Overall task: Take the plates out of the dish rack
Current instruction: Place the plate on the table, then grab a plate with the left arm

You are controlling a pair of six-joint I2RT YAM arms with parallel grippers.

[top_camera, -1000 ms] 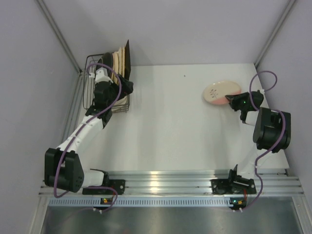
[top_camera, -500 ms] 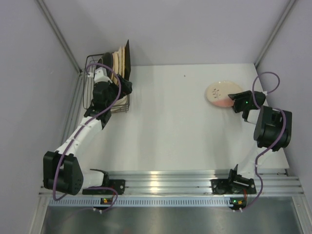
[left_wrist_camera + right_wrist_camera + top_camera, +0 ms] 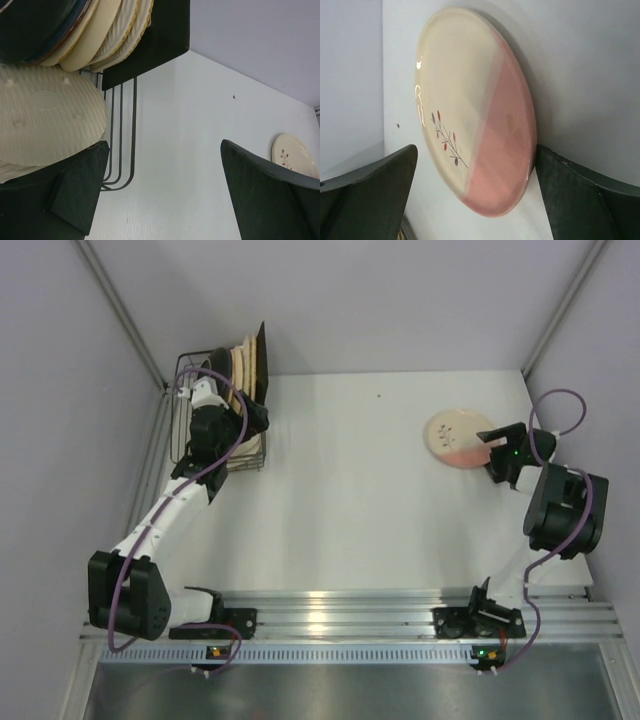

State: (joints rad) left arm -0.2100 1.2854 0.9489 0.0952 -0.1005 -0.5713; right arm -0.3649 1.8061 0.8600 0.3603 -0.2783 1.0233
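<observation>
The dish rack (image 3: 190, 430) stands at the table's far left with several plates (image 3: 245, 362) upright in it. In the left wrist view a ribbed cream plate (image 3: 45, 117) and a dark square plate (image 3: 160, 40) lean over the rack's wires (image 3: 121, 150). My left gripper (image 3: 258, 418) (image 3: 167, 192) is open beside the rack, holding nothing. A round cream and pink plate (image 3: 458, 438) (image 3: 475, 110) lies on the table at the right. My right gripper (image 3: 492, 450) (image 3: 476, 170) is open, its jaws on either side of that plate's pink edge.
Grey walls close in the table on the left, back and right. The cream and pink plate (image 3: 295, 155) shows far off in the left wrist view. A metal rail (image 3: 330, 620) with both arm bases runs along the near edge.
My right gripper has opened and let go of the cream and pink plate, which now rests on the table, and the arm has drawn back slightly to the right. The left arm has barely moved.
</observation>
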